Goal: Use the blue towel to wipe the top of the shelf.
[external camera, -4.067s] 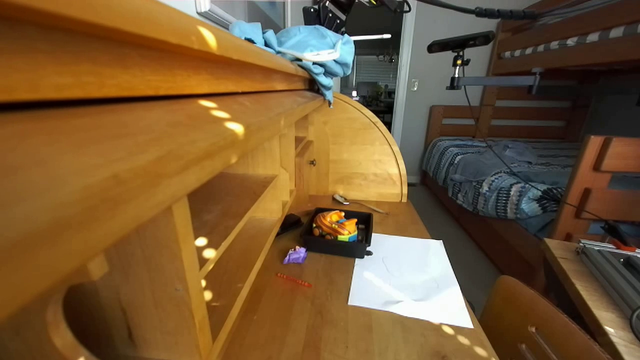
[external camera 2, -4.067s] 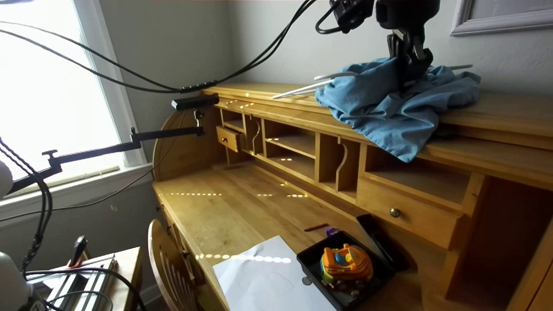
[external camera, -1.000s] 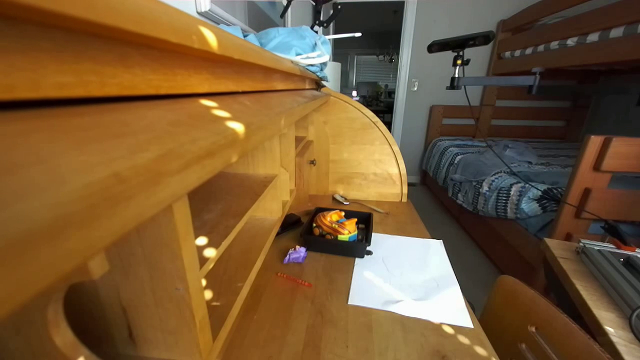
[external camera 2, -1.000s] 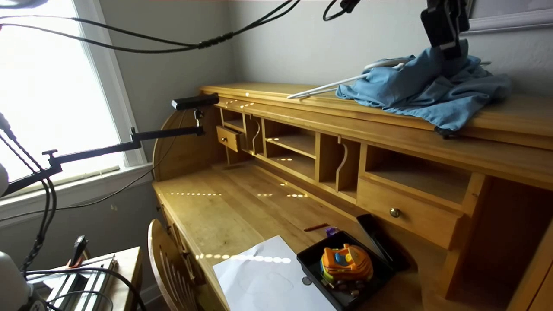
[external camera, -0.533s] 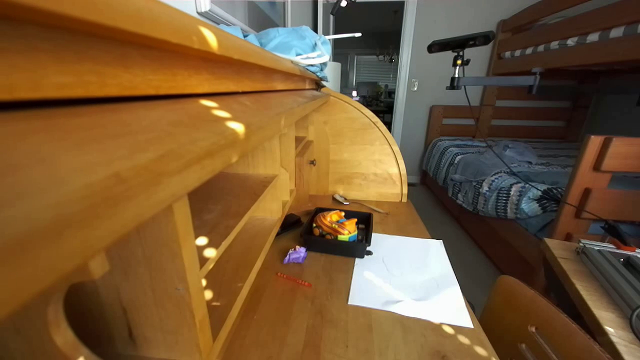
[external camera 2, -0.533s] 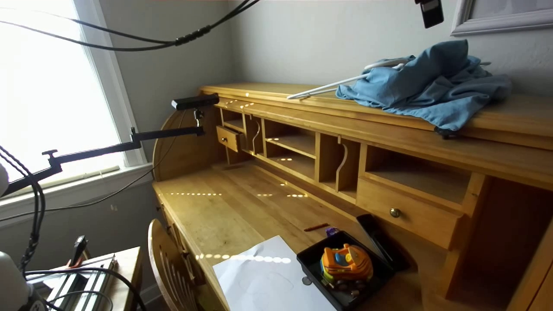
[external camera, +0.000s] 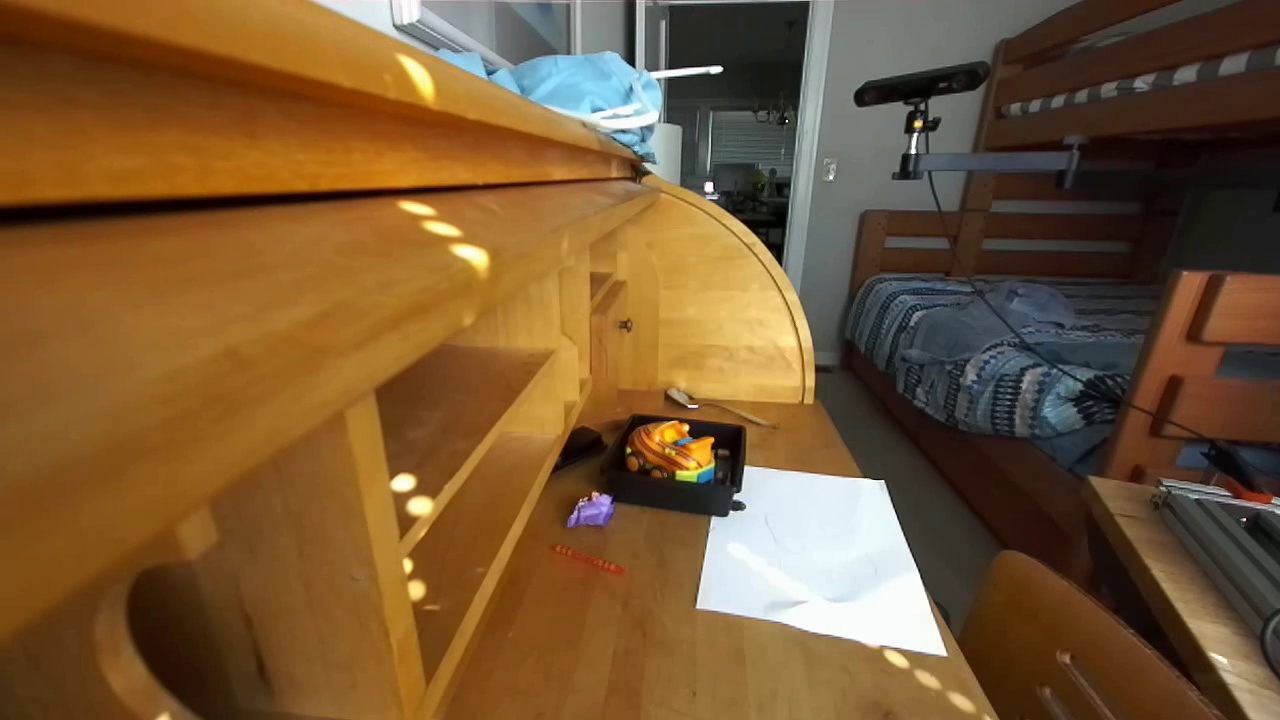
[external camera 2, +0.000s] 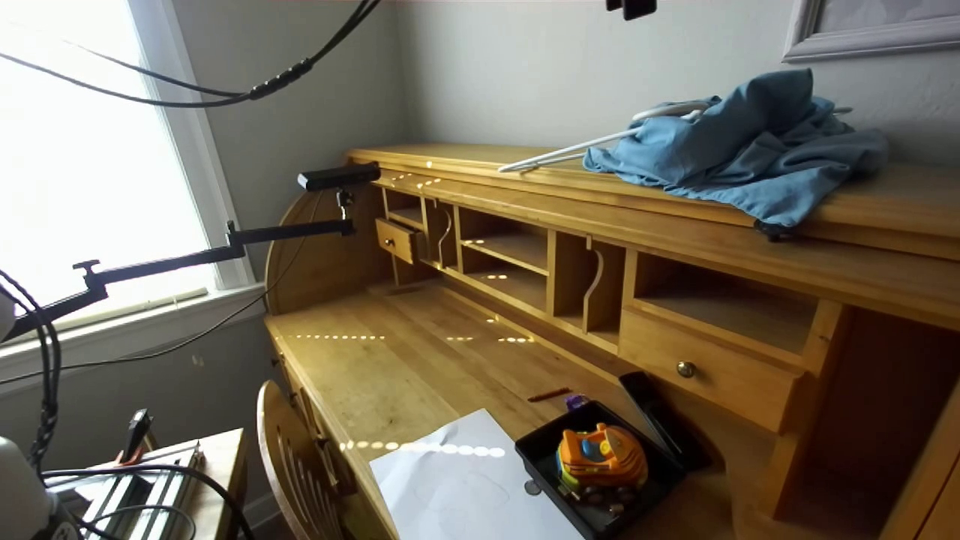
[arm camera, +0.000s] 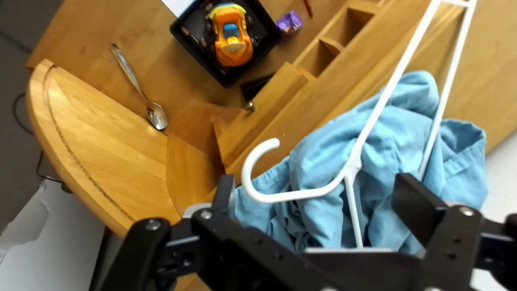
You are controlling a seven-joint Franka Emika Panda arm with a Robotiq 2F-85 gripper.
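The blue towel (external camera 2: 720, 157) lies crumpled on the top of the shelf (external camera 2: 457, 154), one corner drooping over the front edge. It also shows in an exterior view as a blue heap (external camera: 590, 85) at the upper left. A white hanger (external camera 2: 581, 150) is tangled with it; its hook (arm camera: 278, 197) lies over the cloth in the wrist view. My gripper (arm camera: 315, 184) stands open above the towel, jaws wide apart with nothing held between them. In an exterior view only a dark tip of the gripper (external camera 2: 632, 7) shows at the top edge, above and clear of the towel.
On the desk below are a black tray (external camera 2: 536, 435) with an orange toy car (external camera 2: 600, 457), a white paper (external camera: 820, 560), a spoon (arm camera: 157, 115) and a purple wrapper (external camera: 591, 510). A camera on a bracket (external camera 2: 339, 177) and hanging cables (external camera 2: 300, 71) occupy the air nearby.
Compared with four seconds ago, the towel and hanger sit farther along the shelf. My gripper has let go of the towel, opened, risen and swung sideways; the towel stays still over the last second.
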